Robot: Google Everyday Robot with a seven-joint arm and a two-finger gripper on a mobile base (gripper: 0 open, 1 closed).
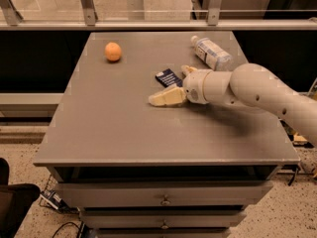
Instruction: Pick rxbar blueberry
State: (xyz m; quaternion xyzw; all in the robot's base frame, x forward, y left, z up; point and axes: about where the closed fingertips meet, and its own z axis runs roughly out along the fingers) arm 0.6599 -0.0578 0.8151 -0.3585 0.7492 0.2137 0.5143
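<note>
The rxbar blueberry (168,77) is a small dark navy bar with white print, lying flat near the middle of the grey table (109,123). My gripper (168,85) reaches in from the right on a white arm and is open. One cream finger (166,98) lies low just in front of the bar. The other finger (188,70) shows just behind the bar's right end. The bar lies between them on the table.
A clear plastic bottle (212,53) with a white label lies on its side at the back right, just behind my arm. An orange round fruit (113,51) sits at the back left. A rail and glass run behind the table. Drawers are below the front edge.
</note>
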